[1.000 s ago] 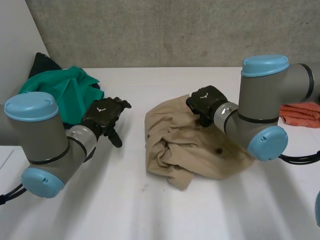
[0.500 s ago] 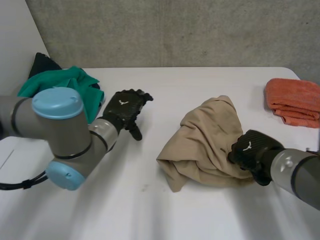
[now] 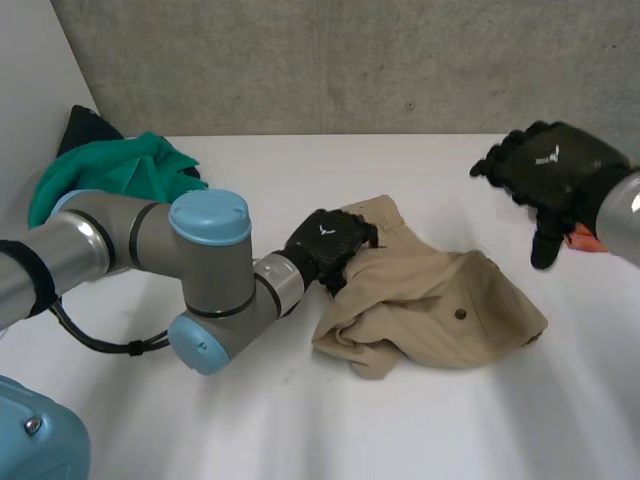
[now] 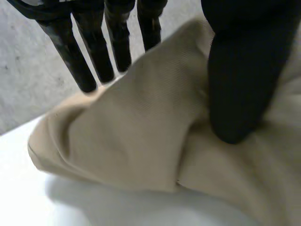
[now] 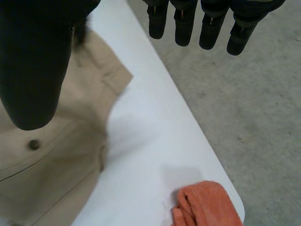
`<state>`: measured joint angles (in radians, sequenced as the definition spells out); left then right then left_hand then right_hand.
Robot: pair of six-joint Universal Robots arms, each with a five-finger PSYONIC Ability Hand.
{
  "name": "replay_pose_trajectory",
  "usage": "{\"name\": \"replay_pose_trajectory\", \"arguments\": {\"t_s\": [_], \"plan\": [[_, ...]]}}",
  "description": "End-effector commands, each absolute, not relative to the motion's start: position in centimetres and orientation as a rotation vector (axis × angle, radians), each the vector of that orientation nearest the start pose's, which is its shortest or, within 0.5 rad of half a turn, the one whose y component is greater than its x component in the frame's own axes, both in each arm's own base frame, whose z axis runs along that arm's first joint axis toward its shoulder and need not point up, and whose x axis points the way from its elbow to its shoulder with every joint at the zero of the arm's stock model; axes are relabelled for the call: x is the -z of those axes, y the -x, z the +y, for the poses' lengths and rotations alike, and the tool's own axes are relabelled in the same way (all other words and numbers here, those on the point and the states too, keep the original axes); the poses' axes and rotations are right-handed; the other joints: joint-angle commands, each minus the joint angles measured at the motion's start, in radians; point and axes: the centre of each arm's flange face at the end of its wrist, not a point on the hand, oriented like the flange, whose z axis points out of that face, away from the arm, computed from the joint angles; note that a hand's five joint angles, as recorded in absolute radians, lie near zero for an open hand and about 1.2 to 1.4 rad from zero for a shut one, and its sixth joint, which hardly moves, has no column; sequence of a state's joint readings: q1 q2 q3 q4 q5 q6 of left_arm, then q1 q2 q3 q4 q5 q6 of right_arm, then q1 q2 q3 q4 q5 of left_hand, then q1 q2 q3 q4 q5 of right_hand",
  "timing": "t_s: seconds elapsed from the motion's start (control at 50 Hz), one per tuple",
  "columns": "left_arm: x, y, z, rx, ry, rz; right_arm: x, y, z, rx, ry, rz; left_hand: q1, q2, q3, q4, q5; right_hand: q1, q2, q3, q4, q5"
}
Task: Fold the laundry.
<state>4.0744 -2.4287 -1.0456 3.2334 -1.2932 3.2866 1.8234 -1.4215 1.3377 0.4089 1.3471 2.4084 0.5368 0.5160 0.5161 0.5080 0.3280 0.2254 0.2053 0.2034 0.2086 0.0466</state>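
Observation:
A crumpled beige garment point(image 3: 430, 300) with a button lies on the white table point(image 3: 300, 430). My left hand point(image 3: 325, 245) sits at its far left edge. In the left wrist view a raised fold of the garment point(image 4: 141, 132) stands between the straight fingers point(image 4: 89, 61) and the thumb point(image 4: 240, 84), which presses on the cloth. My right hand point(image 3: 548, 170) hangs above the table, right of the garment, open and empty. In the right wrist view its fingers point(image 5: 188, 23) are straight, beyond the table's edge.
A green cloth point(image 3: 110, 170) lies heaped at the back left with something dark behind it. An orange cloth point(image 5: 207, 202) sits near the table's right corner, under my right hand. The table's right edge point(image 5: 188, 132) runs close by.
My right hand let go of the garment, opened and rose to the right. The garment dropped flatter on the table. My left arm swung right and its hand closed in on the garment's left edge.

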Motion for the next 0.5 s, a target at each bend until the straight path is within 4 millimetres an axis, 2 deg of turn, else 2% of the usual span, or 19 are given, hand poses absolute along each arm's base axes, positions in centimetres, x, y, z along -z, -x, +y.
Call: {"name": "replay_pose_trajectory", "arguments": {"t_s": [0.02,0.06,0.12,0.14,0.18,0.26,0.28,0.34,0.4,0.5], "plan": [[-13.7,39.9,-24.8,-1.488,1.055,-1.881,-28.9,-24.0,-31.1,1.903,1.259,2.193,0.34,0.361,0.361,0.369,0.374,-0.051,-0.031,-0.029,-0.034,-0.047],[-14.0,40.2,-24.0,-1.484,1.072,-1.864,-27.6,-24.6,-32.9,1.893,1.239,2.181,0.343,0.364,0.364,0.372,0.377,-0.051,-0.031,-0.029,-0.034,-0.047],[-15.0,40.3,-22.6,-1.482,1.093,-1.837,-26.0,-25.3,-34.4,1.868,1.247,2.159,0.296,0.317,0.317,0.325,0.331,-0.051,-0.031,-0.029,-0.034,-0.047],[-15.5,40.3,-22.0,-1.491,1.097,-1.826,-24.7,-25.5,-35.1,1.848,1.263,2.166,0.226,0.247,0.247,0.255,0.261,-0.051,-0.031,-0.029,-0.034,-0.047],[-16.0,40.1,-21.7,-1.502,1.091,-1.825,-23.1,-25.7,-35.6,1.799,1.279,2.191,0.176,0.197,0.197,0.205,0.21,-0.051,-0.031,-0.029,-0.034,-0.047],[-16.8,39.4,-21.7,-1.556,1.058,-1.859,-21.7,-25.8,-35.6,1.753,1.313,2.204,0.082,0.103,0.103,0.111,0.117,-0.047,-0.026,-0.025,-0.03,-0.042],[-16.9,38.9,-21.9,-1.584,1.038,-1.888,-21.6,-25.8,-35.6,1.751,1.318,2.203,0.015,0.036,0.036,0.044,0.049,-0.044,-0.023,-0.022,-0.027,-0.039],[-17.2,38.1,-22.5,-1.626,0.999,-1.934,-21.7,-25.8,-35.6,1.755,1.331,2.196,0.0,0.021,0.02,0.029,0.034,-0.038,-0.018,-0.016,-0.021,-0.033],[-18.2,36.7,-23.6,-1.68,0.948,-1.972,-21.8,-25.8,-35.5,1.759,1.343,2.195,-0.047,-0.026,-0.026,-0.018,-0.013,-0.035,-0.015,-0.013,-0.018,-0.03],[-19.8,34.9,-24.0,-1.724,0.899,-1.991,-23.0,-25.3,-34.6,1.785,1.383,2.187,-0.258,-0.237,-0.237,-0.229,-0.224,-0.02,0.0,0.002,-0.003,-0.016]]}}
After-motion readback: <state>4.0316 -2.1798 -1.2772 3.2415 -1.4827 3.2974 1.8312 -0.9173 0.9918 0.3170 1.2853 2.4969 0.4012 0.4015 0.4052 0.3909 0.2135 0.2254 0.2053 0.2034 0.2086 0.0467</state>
